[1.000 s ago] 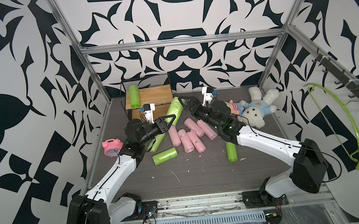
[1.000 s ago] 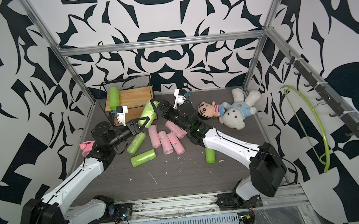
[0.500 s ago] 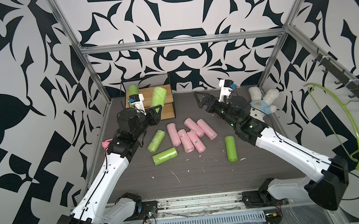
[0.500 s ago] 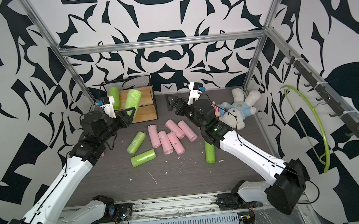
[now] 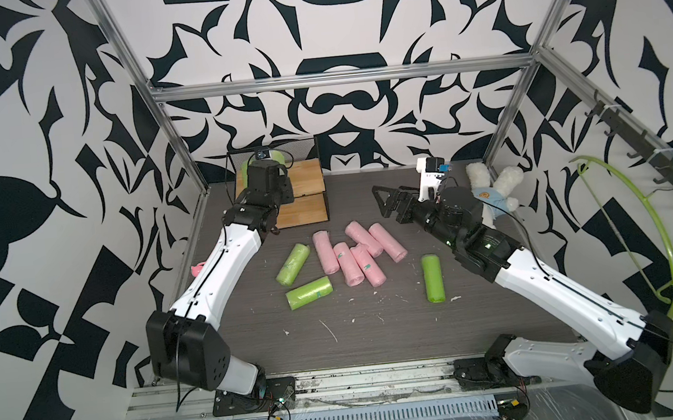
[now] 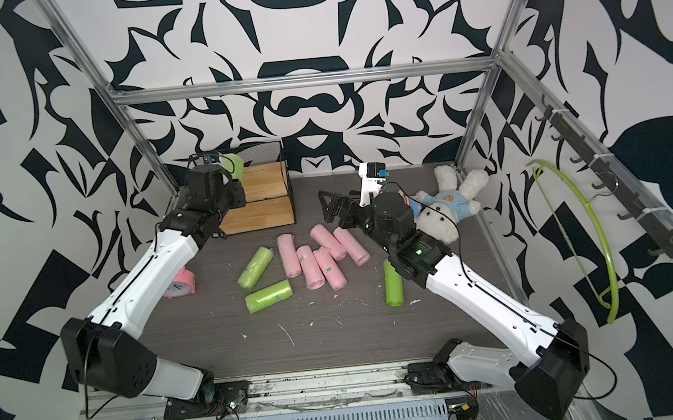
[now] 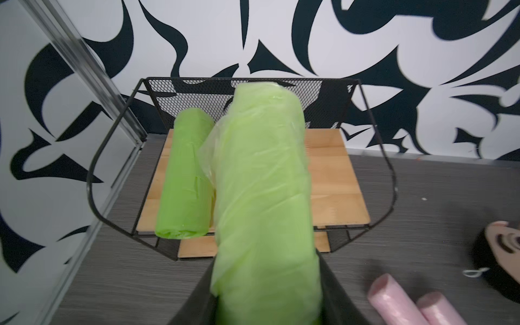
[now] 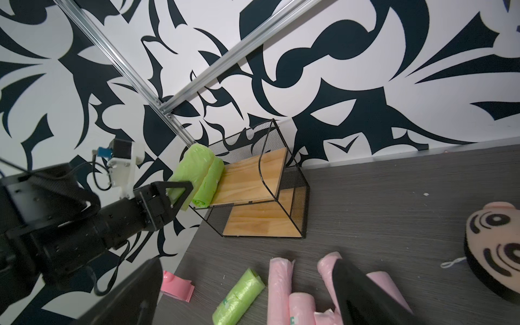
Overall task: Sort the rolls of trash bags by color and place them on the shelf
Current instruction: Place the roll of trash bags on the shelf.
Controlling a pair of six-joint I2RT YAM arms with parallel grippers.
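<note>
Done: one green roll [image 7: 185, 180] lying on shelf [image 5: 303, 176] top board, left of centre | in hand: left gripper [image 7: 267, 298] clamped on second green roll [image 7: 261, 183] just beside it, not yet released | waiting on table [image 5: 379, 340], mid-frame: three green rolls [image 5: 308, 293], five pink rolls [image 5: 338, 256] | right gripper [image 5: 384, 203] spread wide, empty.

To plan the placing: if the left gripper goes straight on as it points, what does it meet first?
Probably the shelf's black mesh back panel, touched first by the held lime-green plastic roll.

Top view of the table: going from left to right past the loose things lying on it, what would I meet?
pink alarm clock → tilted green roll → cluster of pink rolls → lone green roll → plush toy
</note>
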